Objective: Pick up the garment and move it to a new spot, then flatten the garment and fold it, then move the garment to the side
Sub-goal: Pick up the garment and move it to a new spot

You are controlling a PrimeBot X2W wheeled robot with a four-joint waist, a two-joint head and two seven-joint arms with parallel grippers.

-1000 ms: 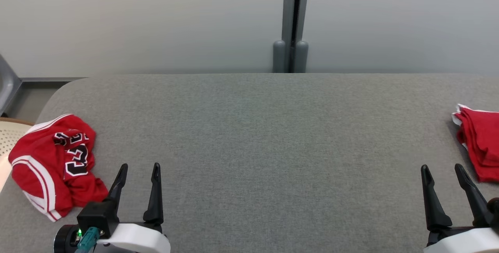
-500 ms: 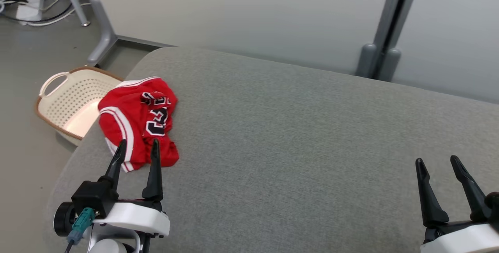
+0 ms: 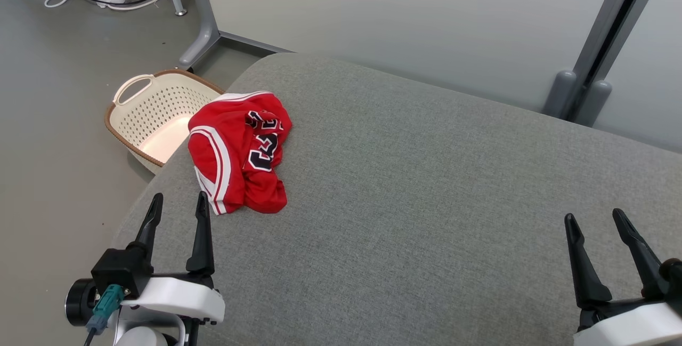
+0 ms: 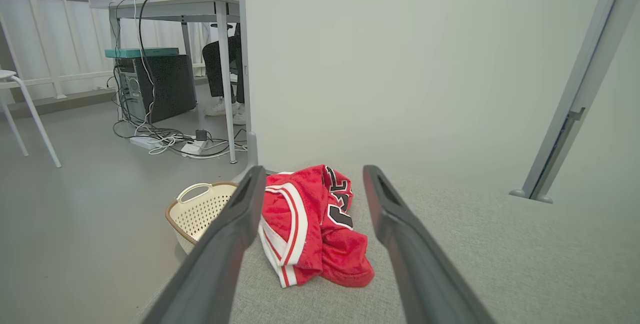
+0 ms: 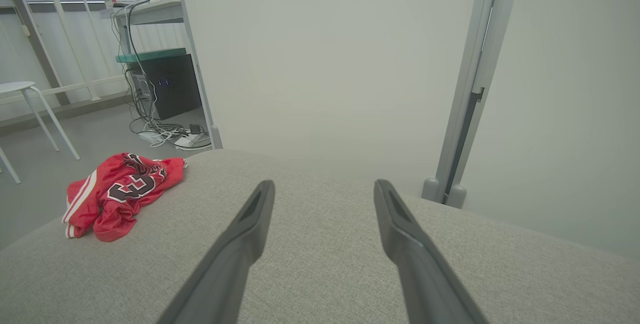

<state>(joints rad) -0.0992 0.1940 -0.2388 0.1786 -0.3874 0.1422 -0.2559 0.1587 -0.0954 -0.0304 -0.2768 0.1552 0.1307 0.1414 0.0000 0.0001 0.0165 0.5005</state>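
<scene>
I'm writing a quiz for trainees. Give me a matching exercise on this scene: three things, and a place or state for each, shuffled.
Things:
1. jersey
2. basket
3. left gripper

Places or states:
a. on the floor
b. open, empty
c. crumpled on the table

Pairs: 1-c, 2-a, 3-b

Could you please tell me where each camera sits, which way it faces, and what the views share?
Head view: on the head, looking down at the cushion and red jersey; left hand, right hand below.
Left wrist view: along its fingers toward the jersey and basket.
Right wrist view: along its fingers across the cushion toward the wall.
Shared: all show the jersey.
</scene>
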